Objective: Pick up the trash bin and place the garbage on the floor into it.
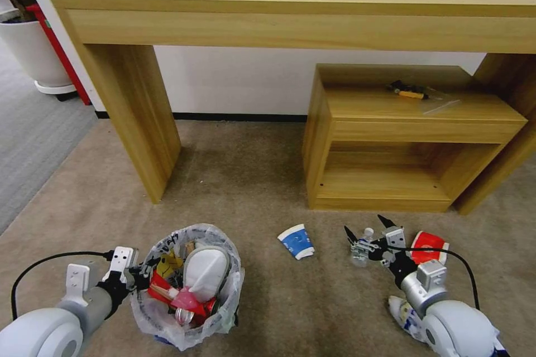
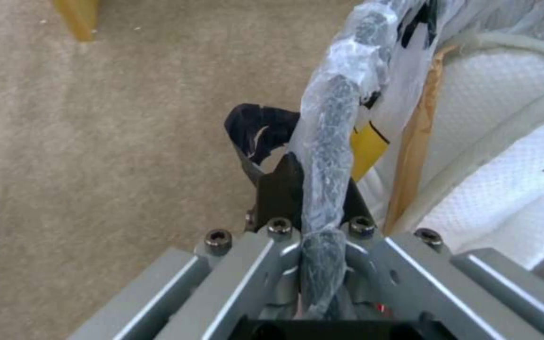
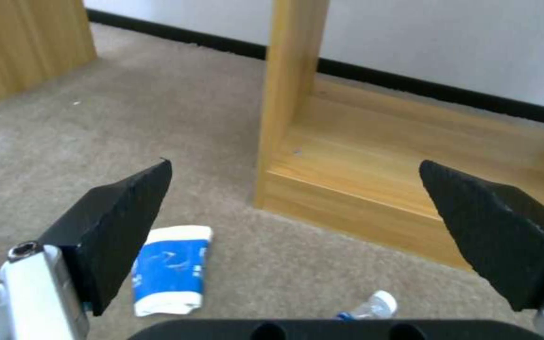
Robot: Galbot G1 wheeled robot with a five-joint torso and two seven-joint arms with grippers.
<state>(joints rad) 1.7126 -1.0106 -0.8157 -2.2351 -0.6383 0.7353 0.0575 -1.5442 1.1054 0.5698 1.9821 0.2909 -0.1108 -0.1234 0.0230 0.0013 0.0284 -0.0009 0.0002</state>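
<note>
The bin (image 1: 187, 284) is held at its rim by the left gripper (image 2: 313, 198), while the right gripper (image 1: 368, 234) is spread above the light, slippery bottle (image 1: 360, 251), best taken mid-body.

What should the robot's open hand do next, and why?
Probably lower the right gripper onto the small clear bottle and close. Its fingers are spread wide right above the bottle, which lies on the carpet, while the left gripper is clamped on the trash bin rim, holding it ready.
</note>
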